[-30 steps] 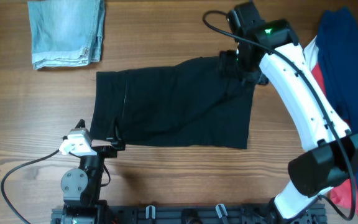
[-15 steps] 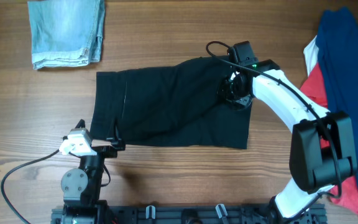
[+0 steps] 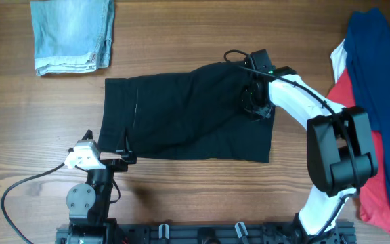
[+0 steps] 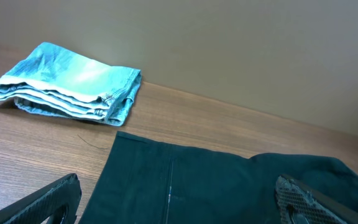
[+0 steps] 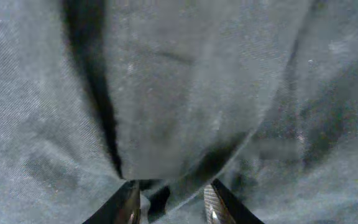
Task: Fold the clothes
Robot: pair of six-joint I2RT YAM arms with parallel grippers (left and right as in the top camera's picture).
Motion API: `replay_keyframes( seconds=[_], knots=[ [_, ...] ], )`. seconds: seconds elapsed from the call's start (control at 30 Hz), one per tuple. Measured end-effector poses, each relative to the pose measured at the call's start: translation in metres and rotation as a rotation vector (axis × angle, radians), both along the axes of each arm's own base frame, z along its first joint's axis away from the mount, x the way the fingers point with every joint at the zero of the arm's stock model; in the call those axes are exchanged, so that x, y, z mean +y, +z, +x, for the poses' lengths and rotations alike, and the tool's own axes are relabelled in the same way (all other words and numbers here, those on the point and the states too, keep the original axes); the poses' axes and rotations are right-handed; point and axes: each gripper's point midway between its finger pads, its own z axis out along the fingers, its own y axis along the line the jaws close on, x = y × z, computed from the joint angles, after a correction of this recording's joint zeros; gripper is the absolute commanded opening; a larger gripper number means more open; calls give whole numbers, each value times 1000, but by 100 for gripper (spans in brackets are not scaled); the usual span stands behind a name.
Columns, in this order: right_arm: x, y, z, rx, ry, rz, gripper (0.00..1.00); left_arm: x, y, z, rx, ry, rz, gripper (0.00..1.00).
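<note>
The black shorts (image 3: 188, 112) lie spread flat in the middle of the table, seams running across the left part. My right gripper (image 3: 257, 105) is pressed down onto the right-hand part of the clothes. In the right wrist view its fingers (image 5: 173, 202) stand close together with the black fabric (image 5: 179, 93) between them, not yet pinched. My left gripper (image 3: 107, 145) hovers over the shorts' near left corner, open wide. In its own view it (image 4: 179, 205) straddles the shorts' left edge (image 4: 229, 186) without holding anything.
Folded light-blue denim (image 3: 73, 34) lies at the far left, also seen from the left wrist (image 4: 67, 84). A heap of dark blue (image 3: 378, 74), red (image 3: 378, 203) and white (image 3: 337, 51) garments fills the right edge. A cable (image 3: 19, 190) loops by the left arm's base.
My right gripper came down from the shorts' far right corner onto the fabric further in, and its fingers are closing on the cloth. The left arm has not moved.
</note>
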Motion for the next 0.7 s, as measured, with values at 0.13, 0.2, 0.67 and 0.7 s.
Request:
replay_keyframes(
  seconds=[0.13,0.2,0.67,0.7],
  knots=[
    [-16,-1,1,12,-47,-14,4,0,0,0,0,0,0,100],
    [-18,-1,-1,24,-47,-19,4,0,0,0,0,0,0,100],
    [-18,56,2,-89,-41,4,4,0,0,0,0,0,0,100],
    [-19,67,0,-105,-41,8,33,0,0,0,0,0,0,100]
  ],
)
